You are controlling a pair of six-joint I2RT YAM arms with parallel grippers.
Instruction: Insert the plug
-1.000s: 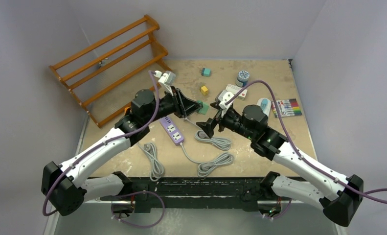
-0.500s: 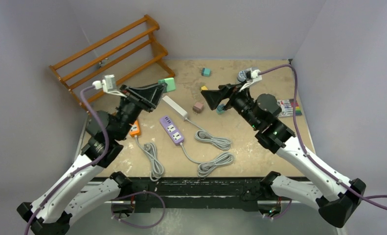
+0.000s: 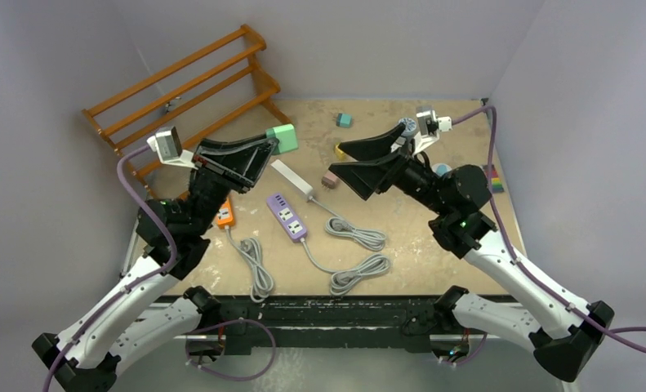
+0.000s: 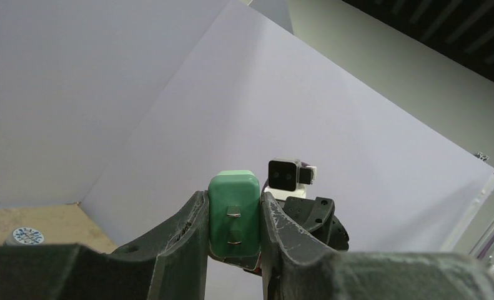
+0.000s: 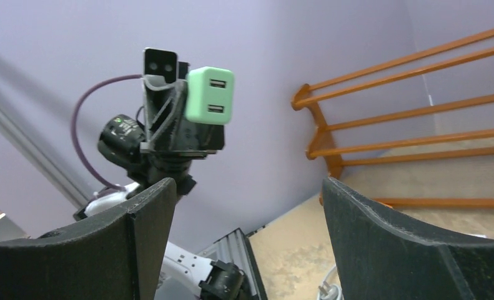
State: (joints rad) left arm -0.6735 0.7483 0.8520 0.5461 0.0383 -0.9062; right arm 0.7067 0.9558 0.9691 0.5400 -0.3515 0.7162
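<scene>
Tan tabletop (image 3: 376, 114) between lavender walls, both arms high.
Noted left pincer (image 3: 264, 151) clamped on mint-green boxy plastic plug adapter (image 3: 282, 138), aloft over tabletop's left side, prongs toward own wrist camera; right pincer (image 3: 336, 158) gaping wide, facing it, apart; purple plastic power strip (image 3: 287, 216) flat below.

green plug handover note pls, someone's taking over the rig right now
Left claw: shut on the mint-green boxy plastic plug adapter, raised above the table.
Right claw: open, empty, raised opposite it.
Purple rectangular power strip lies flat on the table, sockets up.
Done: plug picked up. Left: pass it to the right claw to insert into a socket.
</scene>
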